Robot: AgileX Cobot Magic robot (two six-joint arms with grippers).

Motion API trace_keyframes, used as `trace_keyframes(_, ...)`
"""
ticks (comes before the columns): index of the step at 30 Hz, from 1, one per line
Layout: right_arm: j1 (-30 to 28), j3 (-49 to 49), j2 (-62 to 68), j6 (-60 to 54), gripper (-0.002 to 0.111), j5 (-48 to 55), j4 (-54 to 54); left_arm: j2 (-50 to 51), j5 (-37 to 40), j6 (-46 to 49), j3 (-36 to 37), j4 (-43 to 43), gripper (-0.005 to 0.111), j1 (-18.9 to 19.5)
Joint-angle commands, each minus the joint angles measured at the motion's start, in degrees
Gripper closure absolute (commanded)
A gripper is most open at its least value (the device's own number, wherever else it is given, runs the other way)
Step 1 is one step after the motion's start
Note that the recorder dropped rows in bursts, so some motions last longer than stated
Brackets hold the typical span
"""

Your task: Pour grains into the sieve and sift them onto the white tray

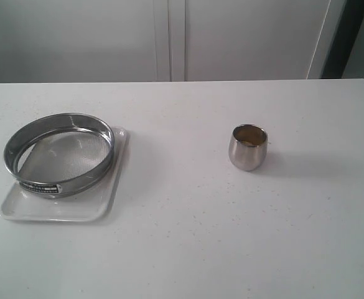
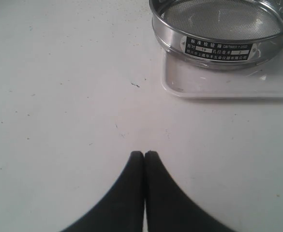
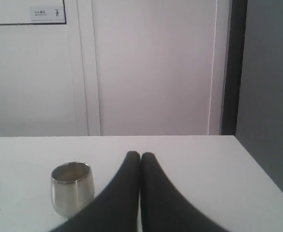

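Observation:
The steel-rimmed sieve [image 1: 58, 154] rests on the white tray [image 1: 57, 208] at the left of the table; its mesh looks bare. The left wrist view shows the sieve [image 2: 223, 29] with its black label, sitting on the tray [image 2: 218, 82]. A small rounded steel cup [image 1: 249, 147] stands right of centre with yellowish grains [image 1: 249, 134] inside. My left gripper [image 2: 144, 153] is shut with nothing in it, over bare table short of the tray. My right gripper [image 3: 140, 154] is shut and holds nothing, and the cup [image 3: 72, 187] stands beside it, apart. Neither gripper appears in the exterior view.
The white table [image 1: 188, 237] stretches wide between tray and cup and toward the front edge. White cabinet doors [image 1: 169, 37] stand behind the table. The table's right edge [image 3: 262, 169] drops off beside a dark gap.

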Motion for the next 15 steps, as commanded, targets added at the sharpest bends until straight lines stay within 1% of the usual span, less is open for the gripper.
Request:
trace_keyframes(1,-0.21,0.32,-0.36,-4.85,0.108,-1.27,-1.14,-0.21,0.56,-0.25,0.36,-0.28,0.107,0.19)
trace_keyframes(10,-0.21,0.32,-0.36,-4.85,0.108,-2.35,-1.14,-0.21,0.56,-0.25,0.36,-0.28,0.107,0.19)
trace_keyframes(15,-0.21,0.32,-0.36,-4.85,0.108,-6.44,-1.03,-0.21,0.56,-0.25,0.36,-0.28,0.107,0.19)
